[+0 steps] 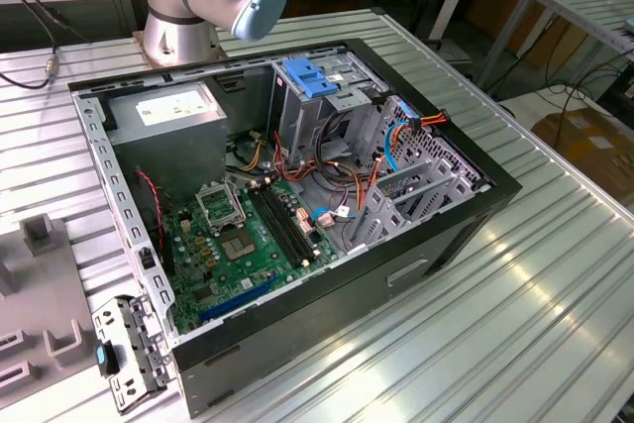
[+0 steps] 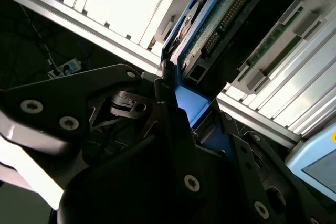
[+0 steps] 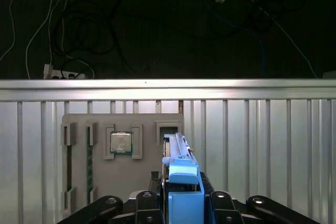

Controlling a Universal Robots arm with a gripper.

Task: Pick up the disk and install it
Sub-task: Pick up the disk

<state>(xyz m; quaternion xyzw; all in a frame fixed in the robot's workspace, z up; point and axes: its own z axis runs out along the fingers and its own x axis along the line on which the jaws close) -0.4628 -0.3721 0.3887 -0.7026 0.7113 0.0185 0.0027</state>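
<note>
The disk (image 3: 182, 179) stands edge-on between my black fingers (image 3: 149, 203), its blue plastic frame toward the camera and its thin metal body reaching out over a grey fixture tray (image 3: 84, 182). The gripper (image 3: 182, 195) is shut on the disk. In the second wrist view the disk (image 2: 223, 17) shows its green circuit-board side and blue frame above the gripper (image 2: 197, 111). The disk no longer touches the tray. The open computer case (image 1: 466, 215) lies on the slatted table in the exterior view.
The tray carries a processor chip (image 3: 121, 142) in a bracket and memory sticks (image 3: 89, 166) in slots. Inside the case are a grey power-supply box (image 1: 168, 116), a green motherboard (image 1: 238, 245), a drive cage with a blue latch plate (image 1: 312, 78) and loose cables (image 1: 396, 136). The arm's base (image 1: 183, 32) stands behind the case.
</note>
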